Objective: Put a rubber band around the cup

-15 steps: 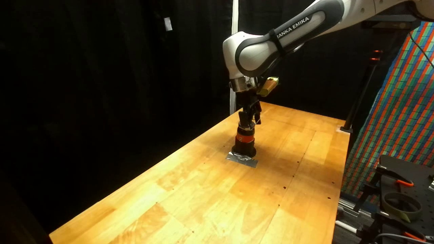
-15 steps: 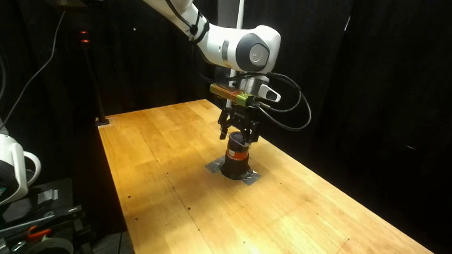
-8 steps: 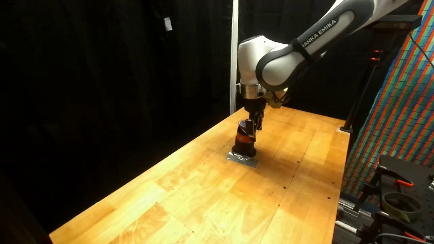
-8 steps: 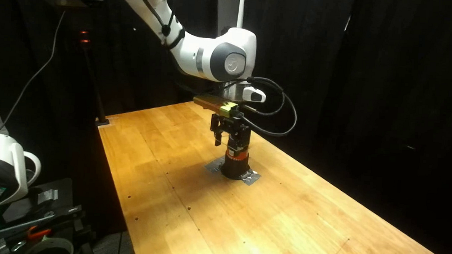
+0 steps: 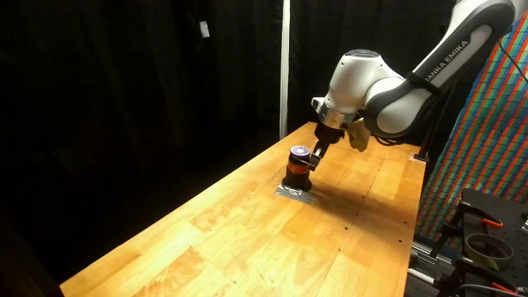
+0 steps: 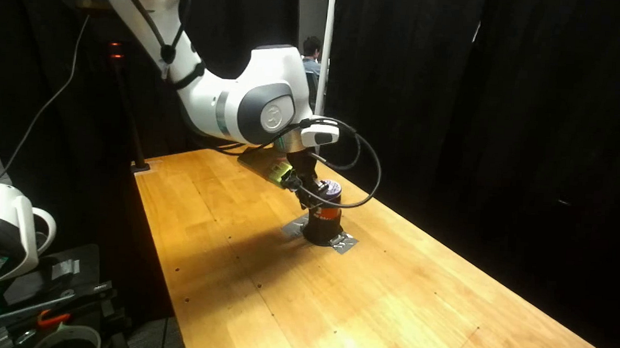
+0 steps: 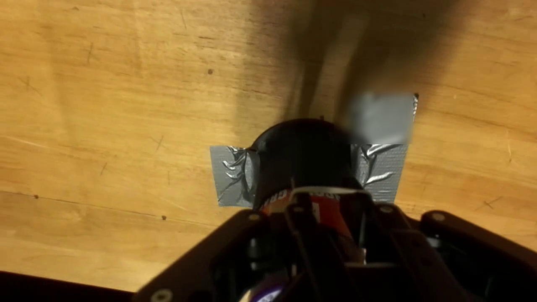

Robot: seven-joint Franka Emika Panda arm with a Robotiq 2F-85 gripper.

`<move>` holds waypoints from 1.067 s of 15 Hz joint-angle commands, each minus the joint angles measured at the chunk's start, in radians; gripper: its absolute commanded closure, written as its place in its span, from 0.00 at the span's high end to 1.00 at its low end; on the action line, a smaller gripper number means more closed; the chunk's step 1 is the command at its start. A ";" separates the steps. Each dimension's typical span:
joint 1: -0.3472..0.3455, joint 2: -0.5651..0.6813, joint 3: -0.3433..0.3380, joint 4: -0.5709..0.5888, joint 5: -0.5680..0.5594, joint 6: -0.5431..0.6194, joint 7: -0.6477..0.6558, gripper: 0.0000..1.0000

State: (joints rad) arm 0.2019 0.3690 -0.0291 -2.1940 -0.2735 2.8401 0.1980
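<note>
Principal risk, in my judgement: the thin pale rubber band (image 7: 331,190) could slip off the black two-fingered gripper (image 7: 335,201) before it seats on the short orange-red cylindrical cup (image 5: 298,170) with dark upper and lower parts. The likely cause would be a hasty withdrawal or a narrowing of the fingers, since stretch alone appears to retain the loop. Secondary risk: the tilted white-and-grey jointed arm (image 5: 350,78) could press against the cup's side and strain the silver-grey tape (image 7: 384,180) at its base. The cup stands upright on the pale wooden table (image 5: 264,239), with tape on either side of its foot. In an exterior view I see a pale strand crossing the cup's upper body toward the gripper; full encirclement I cannot confirm, the far side being hidden.

Hand: I find the fingers partly apart, with the band stretched across the gap near their tips. I make out nothing clamped between them. They lean just beside the cup; whether they touch it, I cannot tell from here
</note>
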 commanded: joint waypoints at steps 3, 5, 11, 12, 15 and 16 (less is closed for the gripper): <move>0.228 -0.134 -0.347 -0.291 -0.393 0.440 0.351 0.18; 0.324 -0.121 -0.508 -0.279 -0.462 0.541 0.371 0.19; 0.646 0.042 -0.778 -0.461 -0.027 1.007 0.058 0.18; 0.665 0.068 -0.755 -0.495 0.024 1.081 0.039 0.18; 0.570 0.093 -0.522 -0.562 0.222 1.291 -0.137 0.19; 0.551 0.119 -0.471 -0.562 0.258 1.370 -0.175 0.18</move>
State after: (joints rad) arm 0.8630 0.4722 -0.6967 -2.7136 -0.1645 4.0272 0.2040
